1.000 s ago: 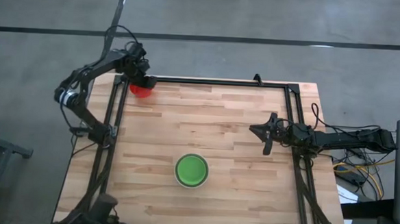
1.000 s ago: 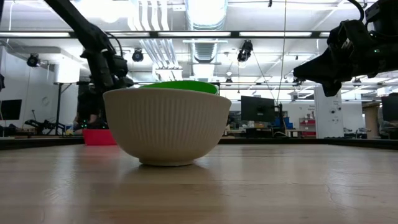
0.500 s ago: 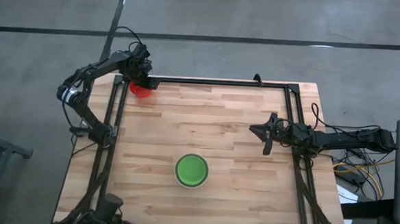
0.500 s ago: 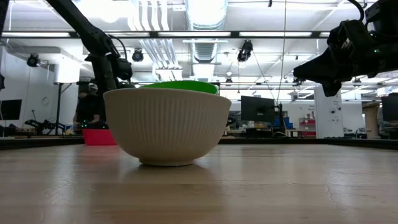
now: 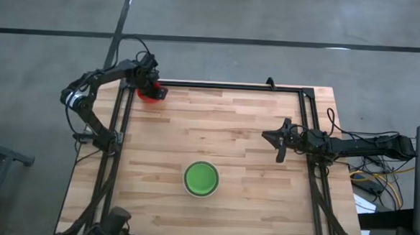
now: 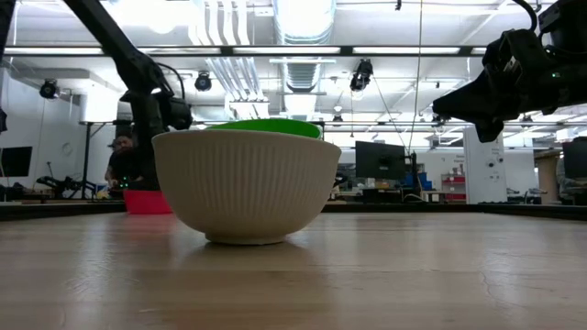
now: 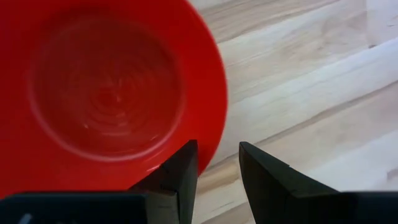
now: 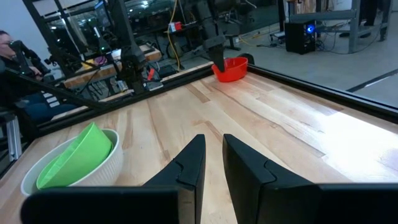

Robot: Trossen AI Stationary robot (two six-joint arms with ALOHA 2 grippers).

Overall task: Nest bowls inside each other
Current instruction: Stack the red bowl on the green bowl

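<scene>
A red bowl point(image 5: 148, 95) rests on its base in the table's far left corner, also seen in the low view point(image 6: 147, 202) and the right wrist view point(image 8: 230, 68). My left gripper point(image 5: 152, 91) points steeply down over it, open. In the left wrist view, one finger of my left gripper point(image 7: 217, 149) stands over the red bowl's point(image 7: 106, 93) inside and the other outside its rim point(image 7: 219, 124). A whitish ribbed bowl point(image 5: 201, 179) near the table's middle front holds a green bowl point(image 6: 266, 127), tilted inside it. My right gripper point(image 5: 277, 139) hovers level at the right, slightly open and empty.
A black metal frame runs along the table's far edge point(image 5: 226, 85) and down both sides, close behind the red bowl. Bare wood lies between the red bowl and the whitish bowl. A person point(image 6: 124, 160) sits in the room beyond the table.
My left gripper has come down toward the red bowl, staying open. The red bowl and the stacked bowls have not moved.
</scene>
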